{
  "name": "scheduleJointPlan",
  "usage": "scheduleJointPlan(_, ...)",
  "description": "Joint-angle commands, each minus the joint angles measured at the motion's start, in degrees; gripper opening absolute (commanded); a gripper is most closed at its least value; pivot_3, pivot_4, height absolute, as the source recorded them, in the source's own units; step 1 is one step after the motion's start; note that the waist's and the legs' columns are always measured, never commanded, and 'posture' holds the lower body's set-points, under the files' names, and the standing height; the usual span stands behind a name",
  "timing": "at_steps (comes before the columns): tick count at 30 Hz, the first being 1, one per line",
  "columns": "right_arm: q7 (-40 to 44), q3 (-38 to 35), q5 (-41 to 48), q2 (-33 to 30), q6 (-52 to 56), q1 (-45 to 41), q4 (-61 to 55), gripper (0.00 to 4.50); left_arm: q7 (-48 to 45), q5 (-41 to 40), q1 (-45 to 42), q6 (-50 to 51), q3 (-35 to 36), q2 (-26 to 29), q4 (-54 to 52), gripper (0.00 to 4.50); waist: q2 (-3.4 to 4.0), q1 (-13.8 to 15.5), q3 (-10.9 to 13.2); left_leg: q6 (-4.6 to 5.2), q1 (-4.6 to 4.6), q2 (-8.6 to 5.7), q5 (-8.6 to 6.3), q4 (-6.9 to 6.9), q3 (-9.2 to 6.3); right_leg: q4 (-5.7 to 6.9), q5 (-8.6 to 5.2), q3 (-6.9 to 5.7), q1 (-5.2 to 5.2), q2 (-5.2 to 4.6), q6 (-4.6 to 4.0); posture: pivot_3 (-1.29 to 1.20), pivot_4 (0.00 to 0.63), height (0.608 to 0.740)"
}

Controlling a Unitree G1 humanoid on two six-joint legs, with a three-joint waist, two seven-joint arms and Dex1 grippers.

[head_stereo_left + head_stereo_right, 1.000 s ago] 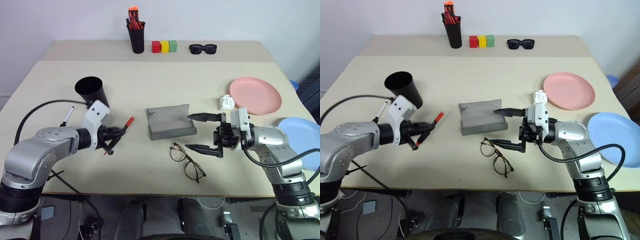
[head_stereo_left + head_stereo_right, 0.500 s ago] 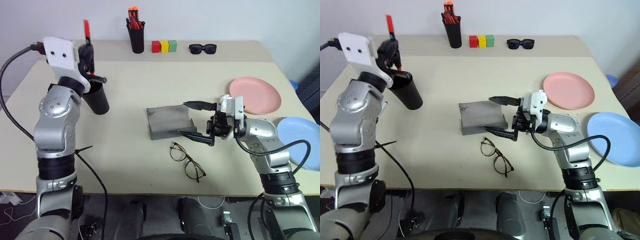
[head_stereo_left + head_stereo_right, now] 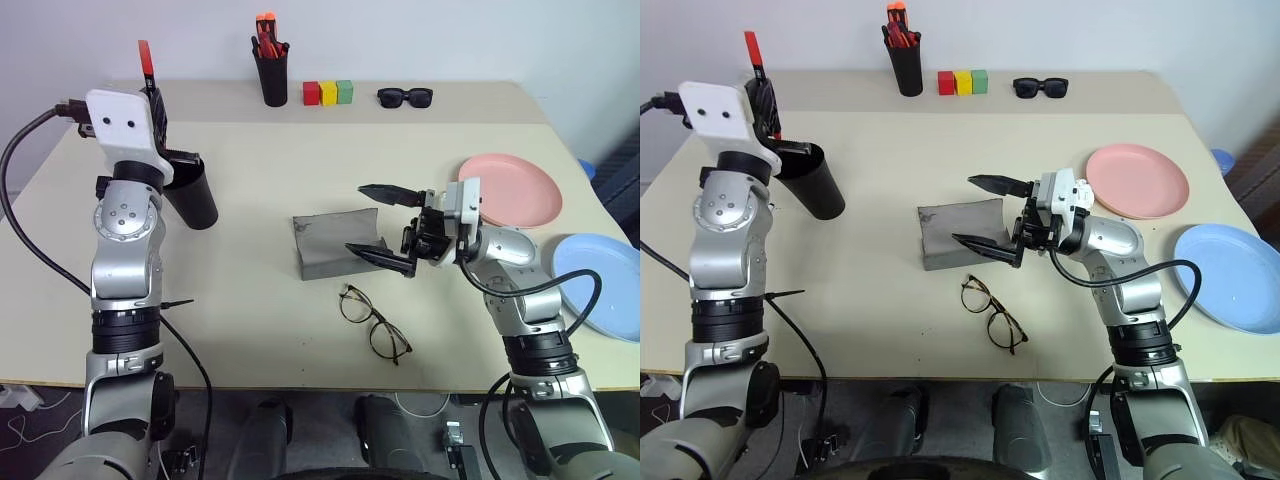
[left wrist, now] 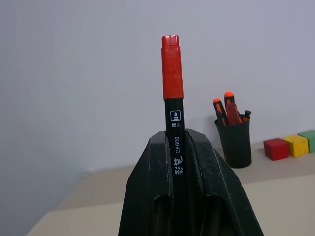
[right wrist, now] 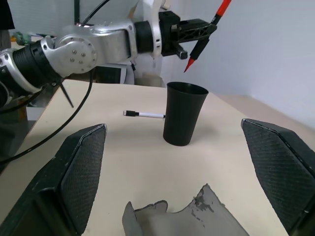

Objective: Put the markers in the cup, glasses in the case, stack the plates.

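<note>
We pinch the red-capped marker (image 4: 173,118) upright in our left gripper (image 4: 177,162) above the cup (image 5: 183,114); released off-centre, it could strike the rim and tumble out, while our right gripper (image 3: 385,222) stays spread over the case (image 3: 338,245)

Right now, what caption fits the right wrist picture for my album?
The left gripper holds a black marker with a red cap above the wide black plastic cup.

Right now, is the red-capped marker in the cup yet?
Not yet. The left gripper is shut on the marker, holding it in the air above the cup; its lower tip hangs clear of the rim.
</note>
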Motion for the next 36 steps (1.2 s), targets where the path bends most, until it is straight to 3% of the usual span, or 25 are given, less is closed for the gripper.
scheduleJointPlan(1,-0.6,-0.5,0.5,0.8,-0.7,-1.2,-0.7,4.50,1.3,1.3,0.0,-2.9,-0.3,-1.1,0.5,0.09,0.00,0.0,0.0,0.00,0.00,0.00,0.00,0.01,0.00,0.00,0.00,0.00,0.00,0.00,0.00,0.00,0.150,0.740)
scheduleJointPlan(12,-1.3,-0.4,0.8,1.0,-0.2,-0.7,-2.2,4.50,2.2,3.0,0.8,-5.8,-0.6,-2.0,5.2,0.09,0.00,0.0,0.0,0.00,0.00,0.00,0.00,0.03,0.00,0.01,0.01,0.00,0.00,0.00,0.01,0.00,0.150,0.740)
scheduleJointPlan(16,-1.4,-0.5,0.9,0.7,0.2,-0.8,-2.3,4.50,1.9,3.1,1.8,-5.7,-1.1,-2.5,5.5,1.66,0.00,-0.1,0.0,0.00,0.00,0.00,0.00,0.03,0.00,0.01,0.01,0.00,0.00,0.00,0.01,0.00,0.150,0.740)
scheduleJointPlan(21,-1.4,-0.7,0.9,0.5,0.5,-0.8,-2.4,4.50,1.4,1.7,2.9,-5.0,-0.8,-3.4,3.6,4.28,0.00,0.0,0.0,0.00,0.00,0.00,0.00,0.04,0.00,0.02,0.01,0.00,0.00,0.00,0.01,0.00,0.150,0.740)
scheduleJointPlan(24,-1.2,-0.7,0.9,0.4,0.5,-0.9,-1.7,4.50,2.0,-1.7,2.4,-1.1,1.7,-4.3,-0.2,4.28,0.00,0.0,0.0,0.00,0.00,0.00,0.00,0.04,0.00,0.02,0.01,0.00,0.00,0.00,0.01,0.00,0.150,0.740)
scheduleJointPlan(28,-0.1,-0.1,1.3,0.3,1.5,-1.0,-1.3,4.50,4.2,-8.1,0.9,11.4,8.2,-3.5,-6.2,4.28,0.00,-0.3,0.0,0.00,0.00,0.01,0.00,0.03,-0.01,0.04,0.01,0.00,-0.01,0.01,0.01,0.00,0.150,0.740)
scheduleJointPlan(36,5.1,2.7,0.7,0.6,1.4,-0.9,0.3,4.50,3.8,-16.5,2.7,40.5,22.1,8.4,-6.7,4.28,0.01,-1.5,0.0,0.01,0.02,0.02,-0.01,0.02,-0.05,0.13,0.01,-0.01,-0.03,0.04,0.02,0.00,0.150,0.740)
